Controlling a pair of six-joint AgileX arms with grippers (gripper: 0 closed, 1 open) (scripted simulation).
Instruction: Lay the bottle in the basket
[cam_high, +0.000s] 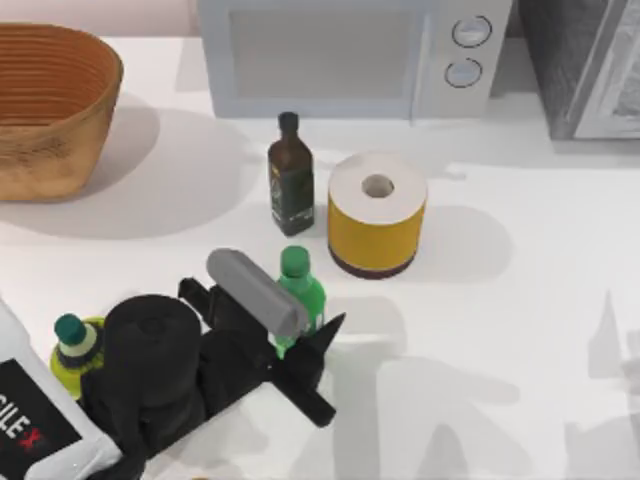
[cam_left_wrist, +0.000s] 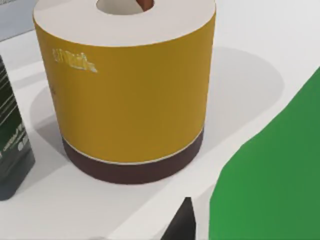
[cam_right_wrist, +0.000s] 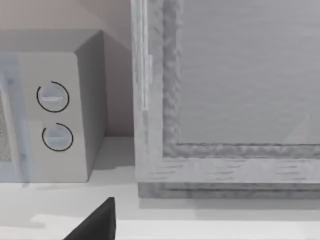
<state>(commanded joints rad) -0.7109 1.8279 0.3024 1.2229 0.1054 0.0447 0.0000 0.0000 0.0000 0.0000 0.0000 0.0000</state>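
Note:
The slim green bottle (cam_high: 298, 285) stands upright on the table, just in front of the yellow roll. My left gripper (cam_high: 298, 312) is open around its lower body, one finger on each side. In the left wrist view the bottle (cam_left_wrist: 270, 180) looms close, and a small gap separates it from one black fingertip (cam_left_wrist: 187, 220). The wicker basket (cam_high: 95, 95) sits at the far left back corner, well away from the bottle. My right arm is parked off to the right; a dark part of the right gripper (cam_right_wrist: 95, 225) shows in its wrist view.
A dark brown bottle (cam_high: 290, 175) and a yellow paper roll (cam_high: 377, 215) stand just behind the green bottle. A squat yellow-green bottle (cam_high: 72, 345) sits beside my left arm. A microwave (cam_high: 340, 55) and a grey cabinet (cam_high: 585, 65) line the back.

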